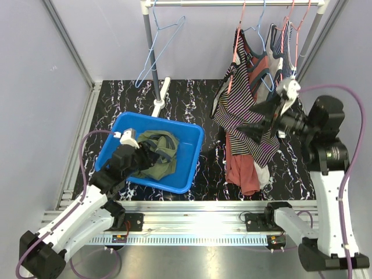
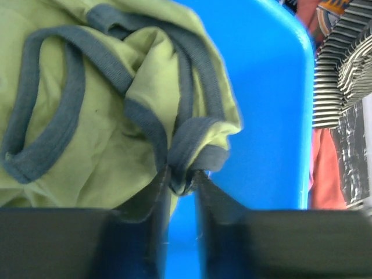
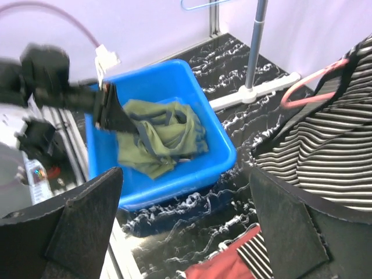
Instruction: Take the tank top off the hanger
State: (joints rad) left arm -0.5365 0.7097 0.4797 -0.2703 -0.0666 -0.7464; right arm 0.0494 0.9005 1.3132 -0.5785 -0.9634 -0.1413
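Note:
A black-and-white striped tank top [image 1: 238, 99] hangs on a pink hanger [image 1: 238, 35] from the rack; it also shows at the right of the right wrist view [image 3: 337, 151]. My right gripper [image 1: 263, 116] is wide open and empty beside the striped cloth, its jaws [image 3: 185, 174] pointing over the table. A green tank top with grey trim [image 1: 158, 152] lies in the blue bin [image 1: 186, 168]. My left gripper [image 1: 142, 156] is inside the bin, shut [image 2: 181, 177] on a grey strap of the green tank top [image 2: 87, 128].
The rack's pole [image 1: 149, 46] stands at the back with an empty blue hanger [image 1: 160, 40]. More garments [image 1: 279, 40] hang at the right. A red garment [image 1: 241, 168] hangs low below the striped top. Metal frame posts edge the black marbled table.

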